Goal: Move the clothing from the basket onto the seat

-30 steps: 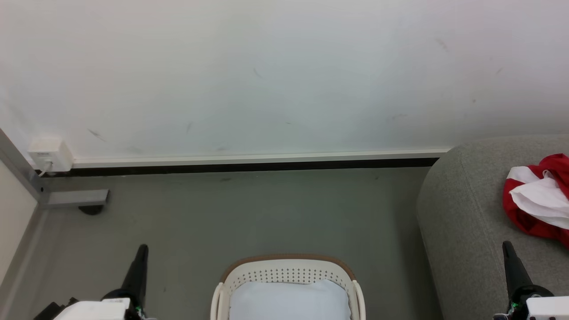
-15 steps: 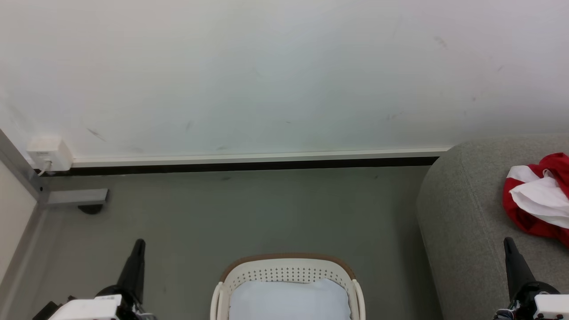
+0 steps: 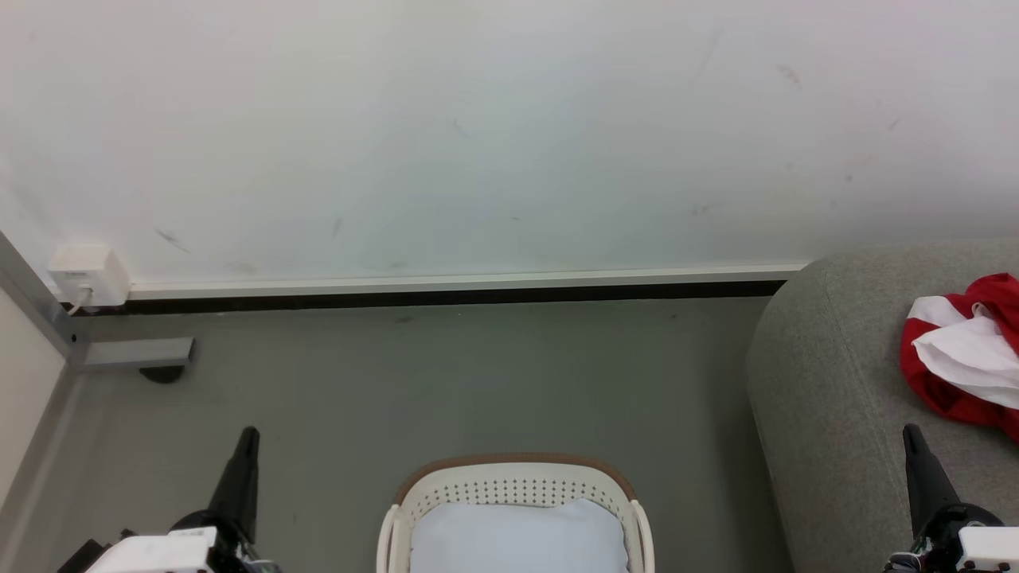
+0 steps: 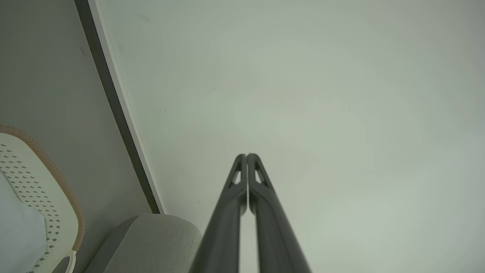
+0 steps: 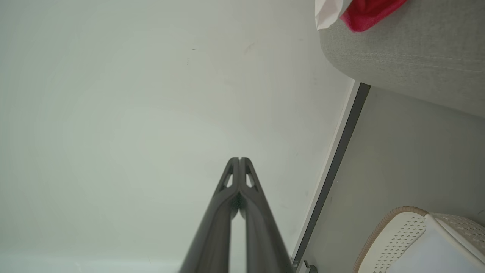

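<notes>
On the grey sofa (image 3: 828, 398) at our right lies a crumpled red-and-white garment (image 3: 955, 358), resting on the seat cushion near the right edge of the head view. That piece of clothing is where the task wants it.

Between our arms stands the laundry basket (image 3: 517, 481) on the floor (image 3: 478, 382), near the sofa's rounded corner but apart from it. What we see inside is a pale sheet (image 3: 517, 541) spread across the part of the interior in view. The basket's near half is cut off at the bottom of the head view, so we cannot tell whether more clothing lies there or under the sheet.

Our left gripper (image 3: 250, 436) hangs at the lower left above the floor, and our right gripper (image 3: 912, 434) at the lower right in front of the sofa. Each has its two dark fingers pressed together with nothing between them, pointing toward the wall (image 3: 478, 143).

We judge that we are between transfers, or possibly finished. The next move calls for bending at the waist to look down into the whole basket. If red fabric turns up, we would need to part one gripper's fingers, reach in, and pinch the garment alone, leaving the sheet behind.
</notes>
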Controlling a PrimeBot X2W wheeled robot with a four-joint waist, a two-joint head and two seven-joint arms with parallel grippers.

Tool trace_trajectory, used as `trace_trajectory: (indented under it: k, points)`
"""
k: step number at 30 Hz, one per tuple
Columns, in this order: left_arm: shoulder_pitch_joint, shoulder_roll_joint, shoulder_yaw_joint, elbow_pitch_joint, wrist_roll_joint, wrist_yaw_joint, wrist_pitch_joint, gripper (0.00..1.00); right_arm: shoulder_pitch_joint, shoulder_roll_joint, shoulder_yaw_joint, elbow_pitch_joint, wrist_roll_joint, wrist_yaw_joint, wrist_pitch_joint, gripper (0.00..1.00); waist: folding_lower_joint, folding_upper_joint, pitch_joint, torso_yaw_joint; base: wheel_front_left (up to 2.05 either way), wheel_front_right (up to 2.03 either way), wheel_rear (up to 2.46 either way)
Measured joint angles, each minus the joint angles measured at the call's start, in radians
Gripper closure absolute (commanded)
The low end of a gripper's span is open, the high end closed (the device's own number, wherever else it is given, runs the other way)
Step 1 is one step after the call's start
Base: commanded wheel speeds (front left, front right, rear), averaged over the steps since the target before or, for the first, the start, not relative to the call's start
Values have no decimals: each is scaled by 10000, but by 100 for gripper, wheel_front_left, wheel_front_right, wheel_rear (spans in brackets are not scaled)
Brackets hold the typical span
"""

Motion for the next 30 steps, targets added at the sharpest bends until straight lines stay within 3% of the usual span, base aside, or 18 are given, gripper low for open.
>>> trace_trajectory:
  k: [30]
  points:
    - [0,0,0,-2,0,0,0,100,-1,0,0,-2,0,0,0,100,0,0,0,0,0,0,0]
